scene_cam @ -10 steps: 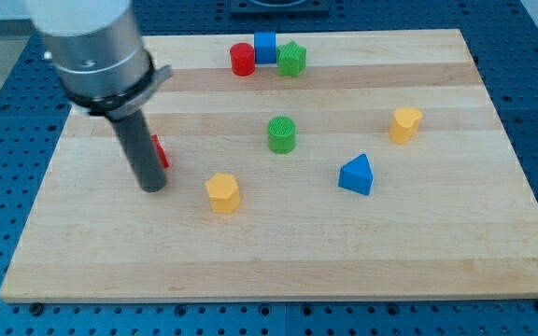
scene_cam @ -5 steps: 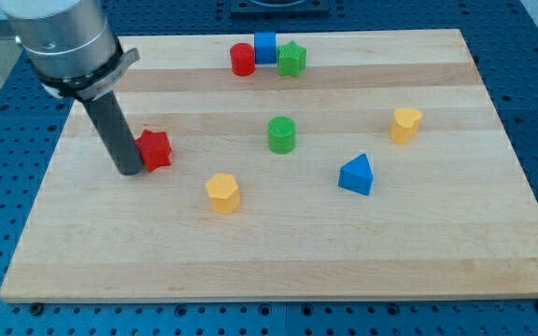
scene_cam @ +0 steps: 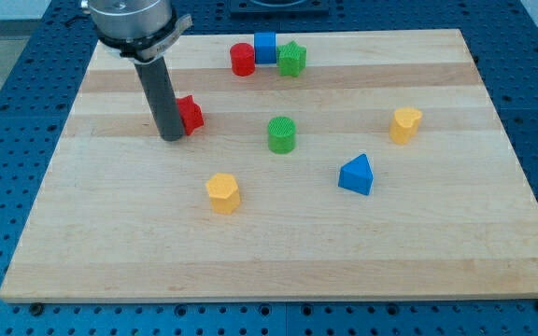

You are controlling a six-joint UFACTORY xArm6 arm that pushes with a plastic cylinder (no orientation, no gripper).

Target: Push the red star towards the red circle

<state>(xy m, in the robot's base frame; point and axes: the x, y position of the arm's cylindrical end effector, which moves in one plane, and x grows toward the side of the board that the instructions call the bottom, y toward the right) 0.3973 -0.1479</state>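
Observation:
The red star (scene_cam: 190, 114) lies on the wooden board at the view's upper left of centre. My tip (scene_cam: 171, 135) touches the star's left side, and the rod hides part of the star. The red circle (scene_cam: 242, 59), a short red cylinder, stands near the view's top edge, up and to the right of the star, with a clear gap between them.
A blue cube (scene_cam: 265, 47) and a green star (scene_cam: 292, 59) sit right of the red circle. A green cylinder (scene_cam: 282, 134) stands right of the red star. A yellow block (scene_cam: 223, 193), a blue triangle (scene_cam: 357, 175) and another yellow block (scene_cam: 404, 124) lie lower and to the right.
My tip has swung round to the star's left side and pushed it up and to the right, closer to the red circle. The other blocks have not moved.

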